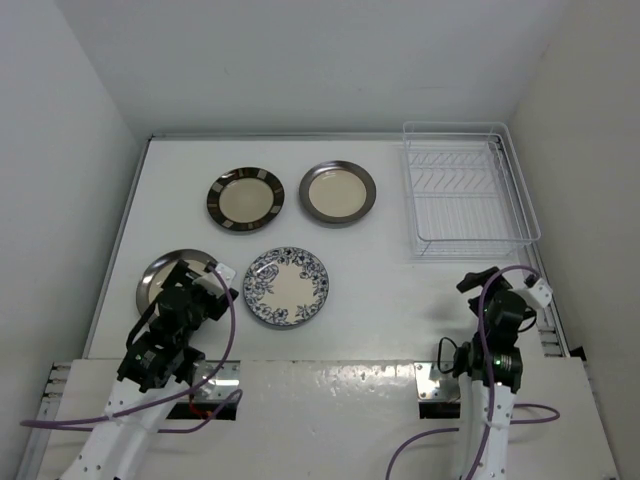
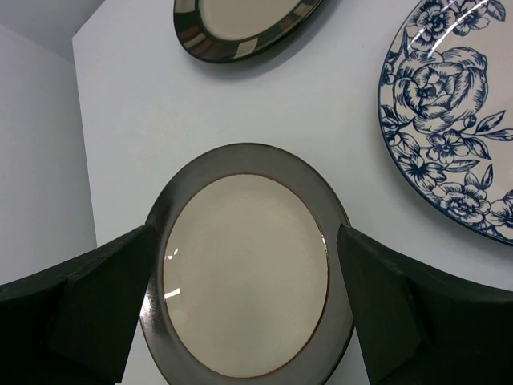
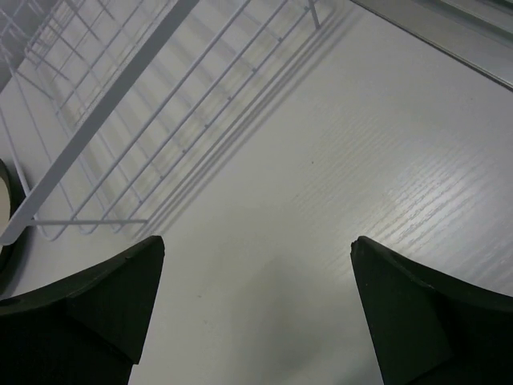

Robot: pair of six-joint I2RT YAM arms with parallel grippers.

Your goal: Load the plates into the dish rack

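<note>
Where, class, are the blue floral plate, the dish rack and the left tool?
blue floral plate (image 1: 287,286): top external view, its centre.
dish rack (image 1: 462,190): top external view, bare wire floor.
left tool (image 2: 246,233): left wrist view, midway between its fingertips.

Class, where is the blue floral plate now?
The floral plate lies left of centre in the top view, just right of the silver plate under the left gripper.

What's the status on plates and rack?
Left gripper open over silver-rimmed plate. Right gripper open near dish rack. Rack empty; nothing blocking.
</note>
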